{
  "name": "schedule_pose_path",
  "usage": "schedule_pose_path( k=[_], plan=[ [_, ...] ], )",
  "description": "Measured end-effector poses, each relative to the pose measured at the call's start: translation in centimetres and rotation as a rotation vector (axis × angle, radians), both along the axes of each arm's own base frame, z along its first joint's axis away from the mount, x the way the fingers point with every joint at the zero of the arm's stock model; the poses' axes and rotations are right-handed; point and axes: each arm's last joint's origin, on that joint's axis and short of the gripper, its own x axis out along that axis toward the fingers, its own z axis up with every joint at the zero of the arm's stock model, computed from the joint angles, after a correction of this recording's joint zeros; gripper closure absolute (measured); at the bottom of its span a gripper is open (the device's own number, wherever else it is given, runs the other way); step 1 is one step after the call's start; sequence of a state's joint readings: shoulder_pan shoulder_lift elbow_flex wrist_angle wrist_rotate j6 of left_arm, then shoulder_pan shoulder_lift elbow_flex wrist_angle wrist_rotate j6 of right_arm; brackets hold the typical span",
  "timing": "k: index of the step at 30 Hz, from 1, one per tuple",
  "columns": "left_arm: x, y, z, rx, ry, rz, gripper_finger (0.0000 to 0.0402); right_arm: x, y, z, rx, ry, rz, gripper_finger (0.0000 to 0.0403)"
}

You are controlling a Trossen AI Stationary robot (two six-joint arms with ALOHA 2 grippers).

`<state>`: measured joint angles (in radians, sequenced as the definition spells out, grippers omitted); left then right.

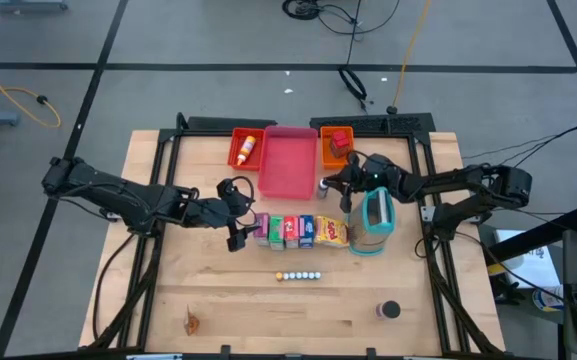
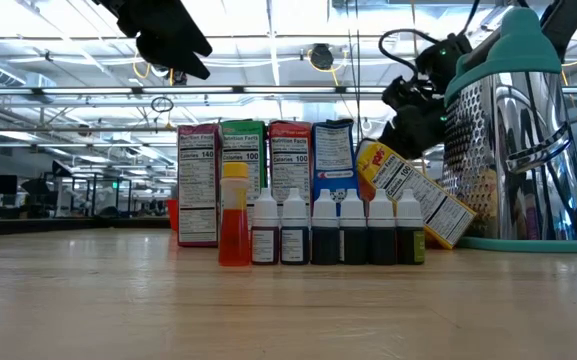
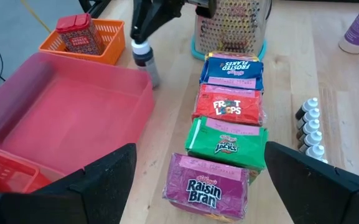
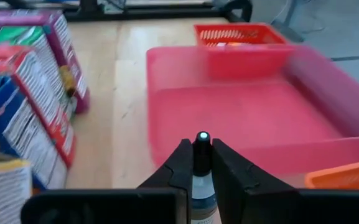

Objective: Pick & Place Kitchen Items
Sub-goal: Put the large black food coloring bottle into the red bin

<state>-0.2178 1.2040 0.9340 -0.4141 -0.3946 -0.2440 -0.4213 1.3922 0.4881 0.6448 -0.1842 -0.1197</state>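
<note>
Food boxes stand in a row at mid-table: purple, green, red, blue, and a yellow one that leans on the blue one, beside the teal-and-steel grater. My left gripper hangs open above the purple end of the row. My right gripper is shut on a small dark bottle beside the pink tray's near right corner. A row of tiny bottles stands nearer the front edge. My right gripper pinches the small bottle between its two fingers, one on each side of its end. The fingers come from the table's right, slanting slightly down, and the bottle is upright, across them. Its other end is below the fingertips. I cannot tell whether it touches the table.
On either side of the pink tray stand a red tray with an orange bottle and an orange tray with a red shaker. A dark round can sits near the front right. Bare wood lies at the front left.
</note>
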Motion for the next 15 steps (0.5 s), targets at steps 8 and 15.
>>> schedule_pose_path(
  k=[8,15],
  plan=[
    [0.0,0.0,0.0,-0.022,-0.005,0.017,0.005,-0.4,-0.9,0.8,0.02,-0.075,-0.028,0.0377],
    [0.2,0.2,0.2,-0.024,-0.028,0.023,0.005,-1.1,-0.6,3.0,0.01,-0.116,-0.031,0.0377]
  ],
)
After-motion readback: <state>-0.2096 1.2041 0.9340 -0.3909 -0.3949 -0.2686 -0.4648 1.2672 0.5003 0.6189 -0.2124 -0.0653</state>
